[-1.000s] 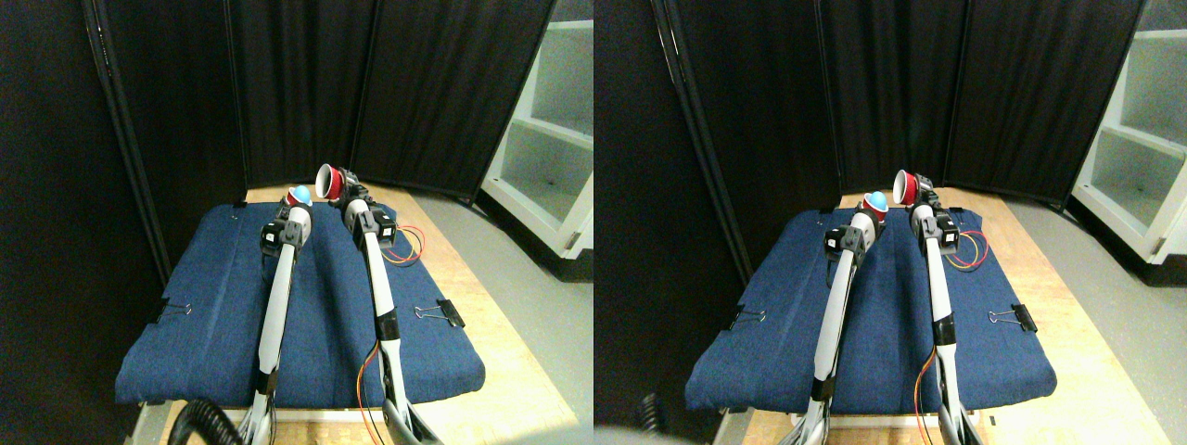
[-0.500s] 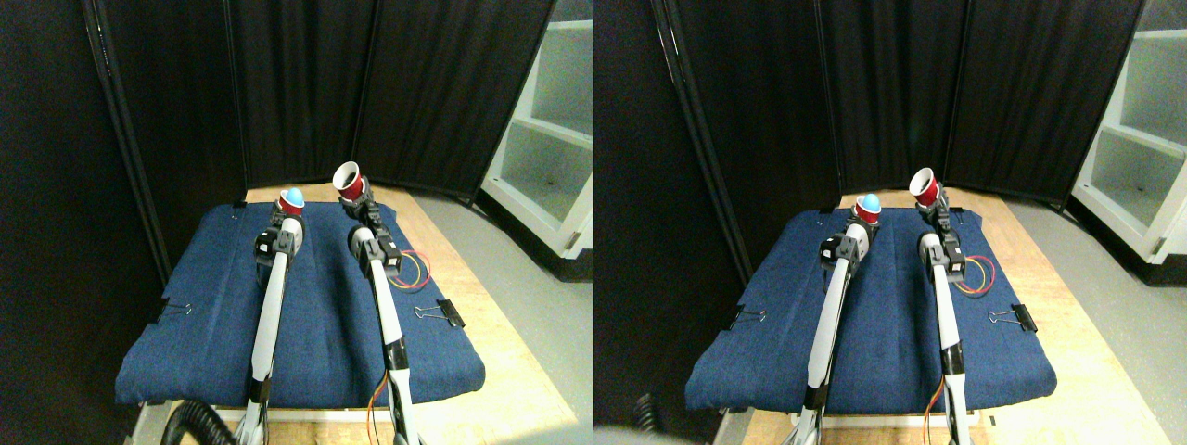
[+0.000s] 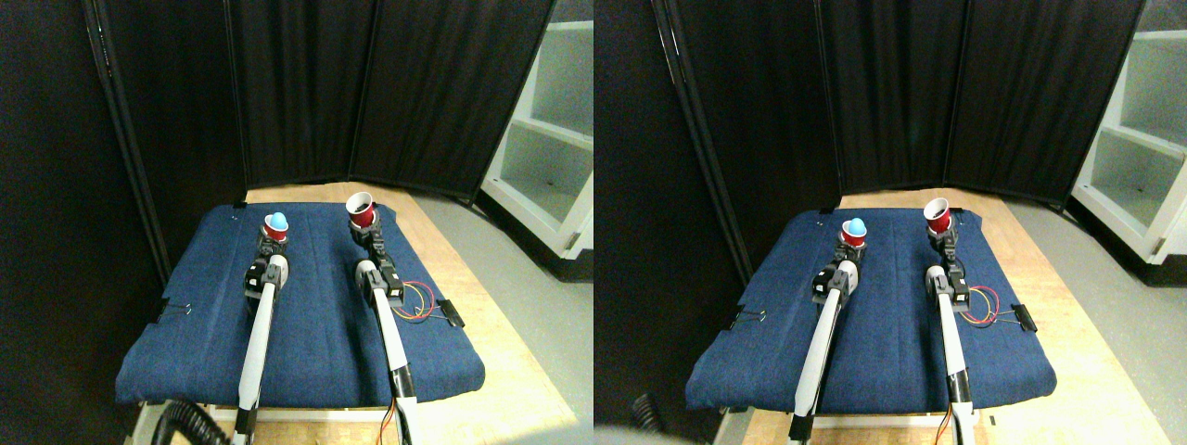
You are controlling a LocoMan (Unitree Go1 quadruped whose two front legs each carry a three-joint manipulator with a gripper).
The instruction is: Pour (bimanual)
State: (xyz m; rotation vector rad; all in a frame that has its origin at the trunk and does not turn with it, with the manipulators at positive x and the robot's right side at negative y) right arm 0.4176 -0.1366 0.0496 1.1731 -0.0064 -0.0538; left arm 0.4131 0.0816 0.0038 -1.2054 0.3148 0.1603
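2 red cups [image 3: 275,226] [image 3: 362,211] in hands, no readable writing

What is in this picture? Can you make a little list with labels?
left cup: red, blue ball sitting in it, upright, at the left end effector
right cup: red, looks empty, upright, at the right end effector
cups: apart, side by side at the far end of the cloth
surface: blue cloth on a wooden table
clip: black, on the cloth's right edge
background: black curtains, white shelf at right
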